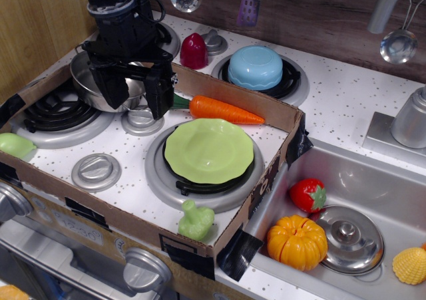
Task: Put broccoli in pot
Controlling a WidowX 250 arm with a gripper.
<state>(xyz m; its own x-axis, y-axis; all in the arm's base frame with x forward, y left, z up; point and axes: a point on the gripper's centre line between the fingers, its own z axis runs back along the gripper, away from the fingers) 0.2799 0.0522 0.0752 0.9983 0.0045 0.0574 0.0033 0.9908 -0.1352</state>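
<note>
- Shiny pot [100, 90] at the rear edge of the front-left burner, directly behind the black gripper [136, 94].
- Jaws spread apart, gripping nothing.
- Broccoli [196, 221] well apart, at the front edge of the speckled stovetop [126, 147], below the lime plate [208, 150].
- Cardboard wall [266, 107], then steel sink [373, 173] at right.
</note>
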